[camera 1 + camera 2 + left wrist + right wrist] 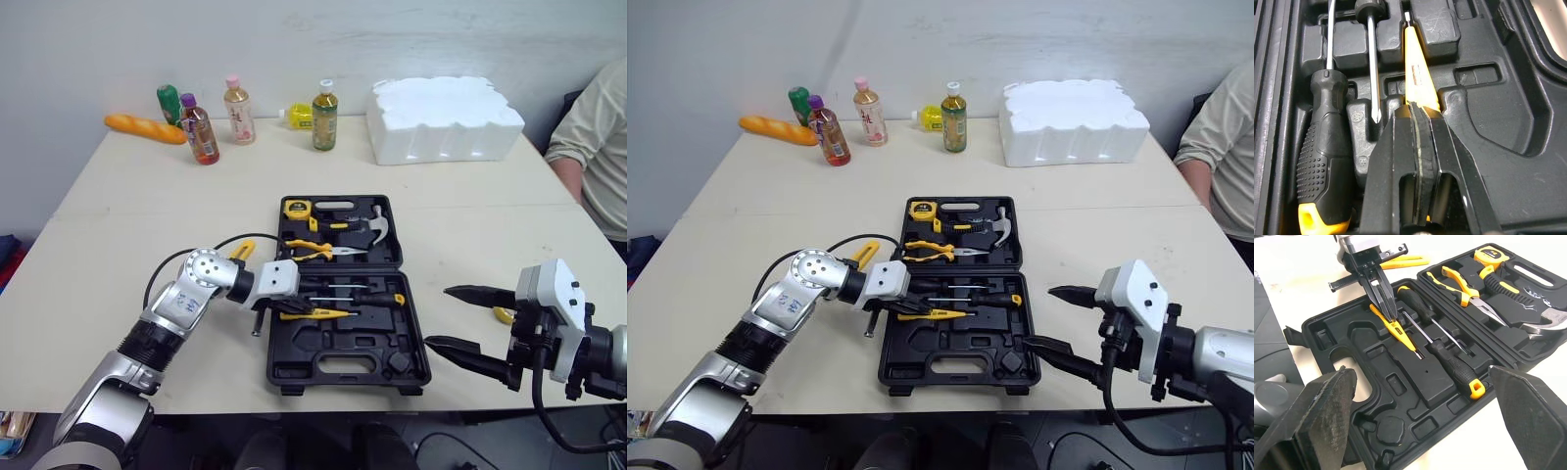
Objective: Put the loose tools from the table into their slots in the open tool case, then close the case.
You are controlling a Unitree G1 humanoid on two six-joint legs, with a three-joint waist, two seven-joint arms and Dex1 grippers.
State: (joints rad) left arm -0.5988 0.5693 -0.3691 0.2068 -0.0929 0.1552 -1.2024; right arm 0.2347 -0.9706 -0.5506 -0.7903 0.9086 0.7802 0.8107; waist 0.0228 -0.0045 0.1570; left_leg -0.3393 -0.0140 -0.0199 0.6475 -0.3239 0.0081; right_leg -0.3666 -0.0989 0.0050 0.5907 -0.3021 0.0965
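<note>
The slim yellow tool [318, 314] is down in the near half of the open tool case [294, 370], lying just robot-side of the two black-handled screwdrivers [353, 292]. The left gripper [1418, 111] is pressing on it from above, fingers pressed together on the yellow body toward its left end. That spot makes sense: the arm comes in over the case's left side and slants down, which leaves the far end free to settle into the moulded groove.

The tool's long axis runs across the case, left to right, parallel to the screwdrivers. Its thin metal tip points to the robot's right, away from the gripper. Whether it's fully seated, I can't tell.

The right gripper [468, 323] hovers just beside the case's right edge, fingers spread wide and holding nothing. I'd say it's parked clear so it doesn't crowd the placement.

Further out, pliers [313, 251], a hammer [370, 223] and a tape measure [296, 208] sit in the far half. A loose yellow piece [242, 249] lies on the table [118, 225] beside the case's left edge.
</note>
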